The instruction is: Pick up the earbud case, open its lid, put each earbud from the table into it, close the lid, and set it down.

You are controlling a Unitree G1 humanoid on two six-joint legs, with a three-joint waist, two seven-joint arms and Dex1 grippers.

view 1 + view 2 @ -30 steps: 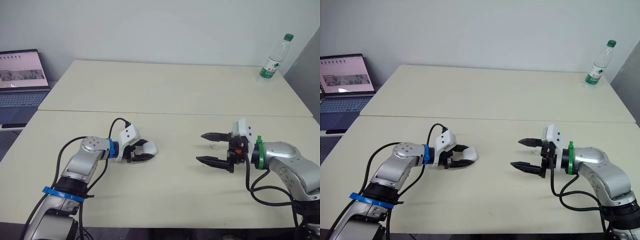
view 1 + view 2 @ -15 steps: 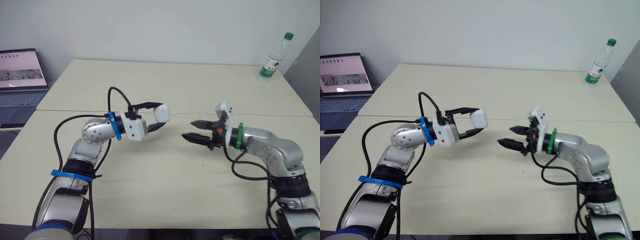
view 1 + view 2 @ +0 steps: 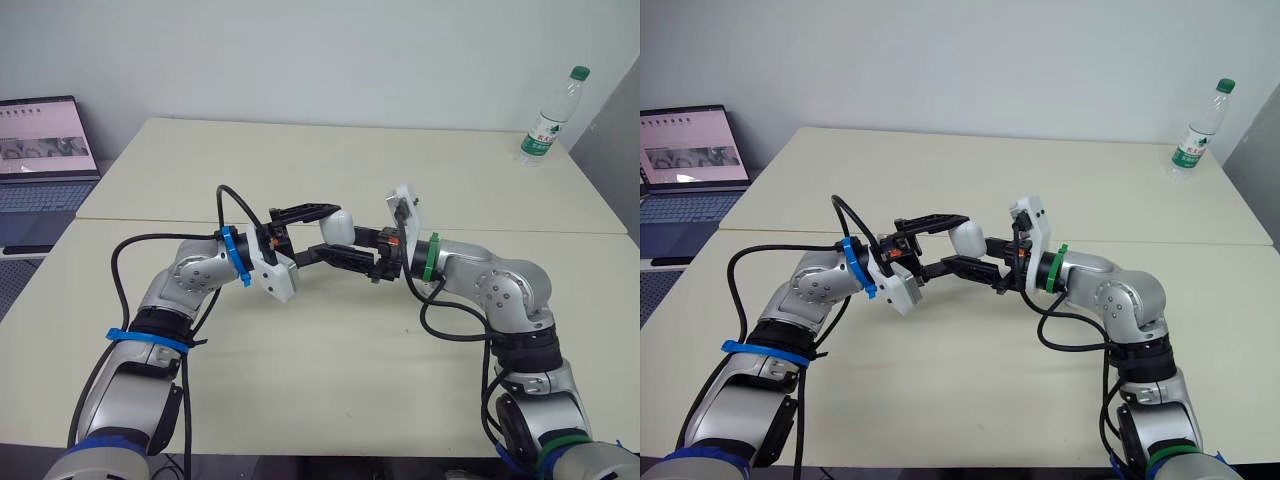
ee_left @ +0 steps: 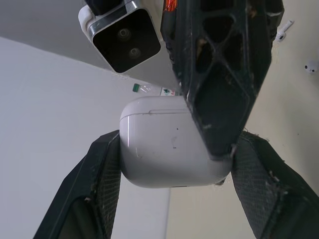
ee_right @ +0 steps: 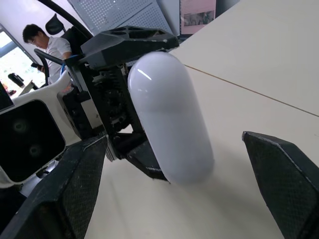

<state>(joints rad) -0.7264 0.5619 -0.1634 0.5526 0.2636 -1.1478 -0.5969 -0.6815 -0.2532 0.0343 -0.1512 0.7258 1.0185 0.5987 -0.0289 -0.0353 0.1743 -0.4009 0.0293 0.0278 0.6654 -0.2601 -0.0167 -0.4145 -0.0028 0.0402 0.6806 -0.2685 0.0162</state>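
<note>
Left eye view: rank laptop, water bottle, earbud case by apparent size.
1. laptop, though cut off at the frame edge.
2. water bottle, farther from the camera.
3. earbud case, smallest despite being nearer.

Cream tables [image 3: 400, 170], pale wall [image 3: 300, 50], perhaps a window [image 5: 10, 59].

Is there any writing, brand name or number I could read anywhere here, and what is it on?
No text here can be read.
Green label on the water bottle: there is print, but it is too small to read.
Screen of the laptop: it shows rows of content, too blurred to read.
The white earbud case: no marking visible.
</note>
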